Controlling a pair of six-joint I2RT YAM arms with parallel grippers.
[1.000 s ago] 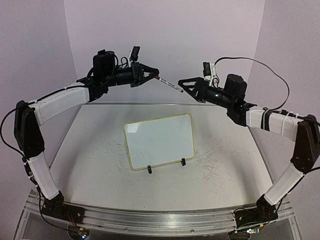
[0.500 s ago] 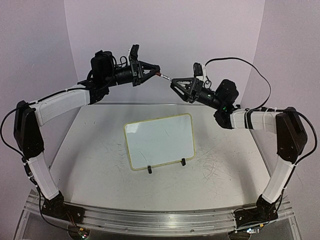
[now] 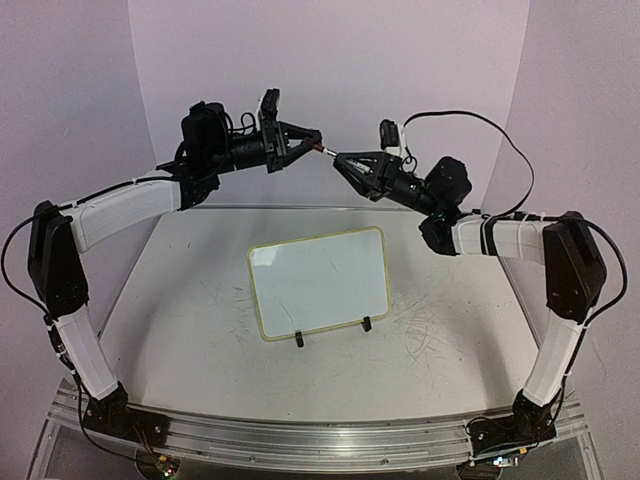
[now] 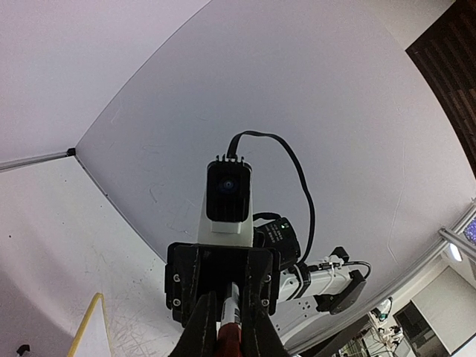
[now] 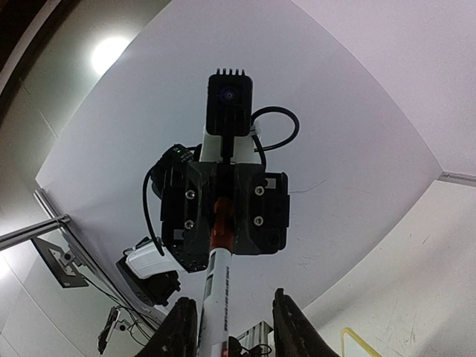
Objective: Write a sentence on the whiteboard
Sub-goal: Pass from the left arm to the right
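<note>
Whiteboard is sitting at centre frame of the top view on the table, propped on its two black clip feet. Its face is showing blank; no sentence on it yet.

Handling, judged: the board is looking light and stiff, with a slick face. On feet that small it is likely sliding or rocking under pen pressure, so light strokes are called for, or steadying it at the rim.

Marker is hanging in the air at upper centre, well above the board, bridging the two pincers. It is looking like a light, smooth, thin plastic barrel, prone to twisting in a loose hold. The best hold is looking like mid-barrel, square across the pads.

Left pincer: the left wrist view is showing its fingers pressing together on the marker's red end, so it is clamping the marker.

Right pincer: the right wrist view is showing its fingers standing apart and straddling the white barrel. The barrel is running close beside the left-of-frame finger. I cannot tell whether it is touching. This pincer is gripping nothing yet.
</note>
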